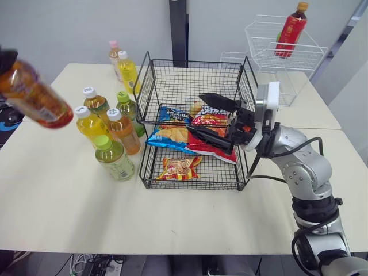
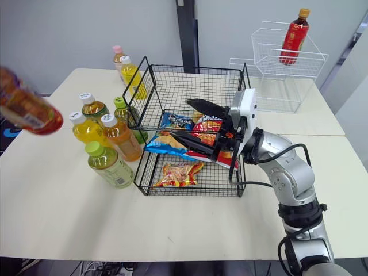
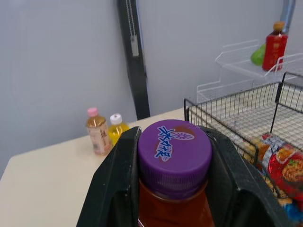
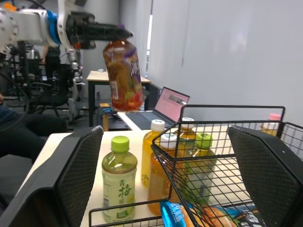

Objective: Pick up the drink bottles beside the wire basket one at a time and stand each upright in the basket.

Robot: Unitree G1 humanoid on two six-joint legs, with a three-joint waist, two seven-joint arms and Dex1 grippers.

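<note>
**Head view:** the cream table (image 1: 57, 201) takes up most of the shot. There's a plain grey wall (image 1: 69, 23) behind it and a dark post (image 1: 178, 29) going up right behind the basket (image 1: 147, 86). The basket is black wire, sits mid-table and has snack bags (image 1: 172, 133) in it. Five bottles (image 1: 123, 131) stand bunched just beside its left side, and a back pair (image 1: 127, 70) stands near its far left corner. A tea bottle (image 1: 31, 95) is up in the air at the left edge, tilted, well apart from the basket. The right gripper (image 1: 193, 112) reaches in over the basket's right side, fingers spread wide and empty. On the far right of the table is a white rack (image 1: 270, 57) with a red bottle (image 1: 290, 30) in it.

**Left wrist view:** the left gripper (image 3: 173, 139) is clamped on the tea bottle just under its purple cap (image 3: 189, 156), one black finger on each side. Past it you get bare table, the back pair close to the wall, the post, and a corner of the basket with the rack beyond.

**Right wrist view:** the right gripper's fingers (image 4: 75, 170) stand far apart with the basket rim between them. The bunched bottles are just outside the wire. Beyond them the left gripper holds the tea bottle cap-up, clear of the table. Room-wise, a laptop (image 4: 171, 105) sits open on another surface, a wooden desk (image 4: 102, 75) is further back, and pale wall panels run along one side.
</note>
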